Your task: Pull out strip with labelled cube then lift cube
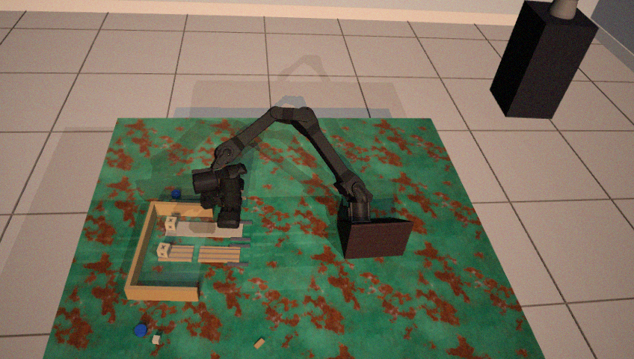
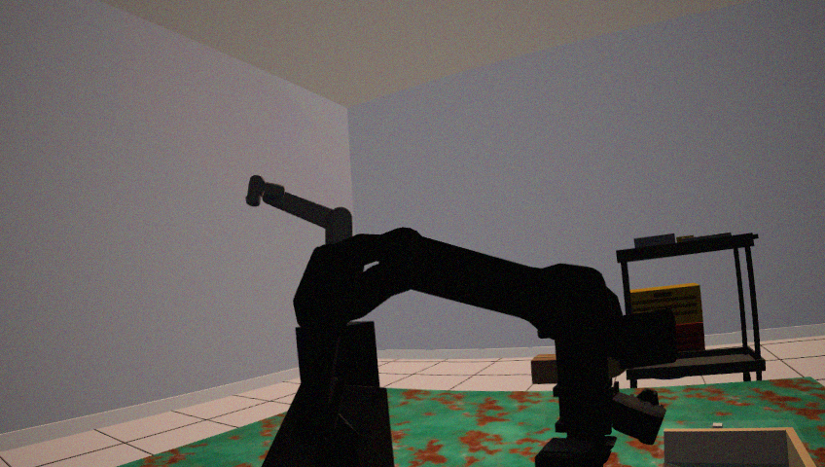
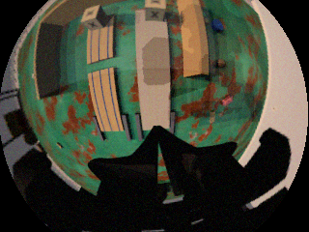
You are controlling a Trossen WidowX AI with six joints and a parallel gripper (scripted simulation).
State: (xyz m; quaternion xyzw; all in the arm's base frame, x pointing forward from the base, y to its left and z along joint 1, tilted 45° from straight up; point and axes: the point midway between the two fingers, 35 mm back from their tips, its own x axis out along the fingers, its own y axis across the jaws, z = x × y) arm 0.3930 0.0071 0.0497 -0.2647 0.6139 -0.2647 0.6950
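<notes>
A pale grey strip in one piece (image 1: 199, 229) (image 3: 154, 72) lies inside the open wooden frame (image 1: 137, 253) (image 3: 193, 33), with a labelled cube (image 1: 170, 224) (image 3: 154, 3) on its far end. Beside it lies a wooden strip split into two pieces (image 1: 218, 254) (image 3: 103, 77), with a second cube (image 1: 163, 250) (image 3: 92, 14). My gripper (image 1: 227, 221) (image 2: 574, 452) (image 3: 156, 128) is shut and points straight down onto the near end of the grey strip, by its dark tab. I cannot see anything held between the fingers.
A blue ball (image 1: 176, 194) lies behind the frame. A blue cylinder (image 1: 140, 329), a small white cube (image 1: 155, 339) and a tan block (image 1: 259, 342) lie at the mat's front edge. The arm's base (image 1: 373, 238) stands to the right. A shelf cart (image 2: 689, 301) stands by the wall.
</notes>
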